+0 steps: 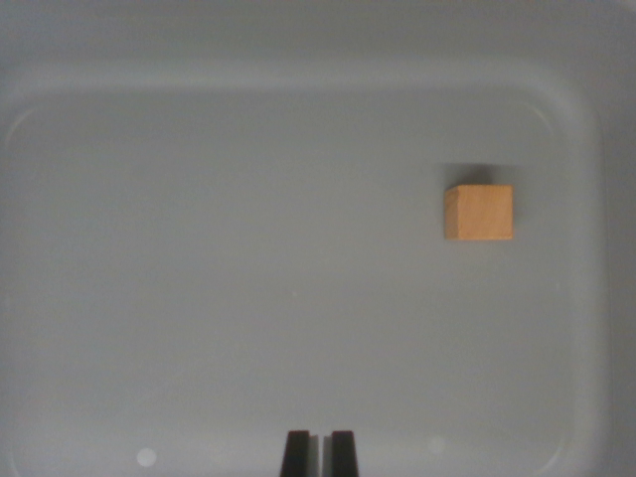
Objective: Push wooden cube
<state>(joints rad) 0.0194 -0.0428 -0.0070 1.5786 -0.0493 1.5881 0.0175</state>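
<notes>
Wooden cube (479, 212) sits at approx 2 o'clock in the grey tray (248, 298), well apart from my gripper (318, 452) at 6 o'clock; fingertips nearly together, nothing betw them.

surface: my grey tray (248, 109), rounded rim, w/ flat floor
on it: wooden cube (479, 212), wrist view's right

Two slim black gripper (319, 455) fingertips
</notes>
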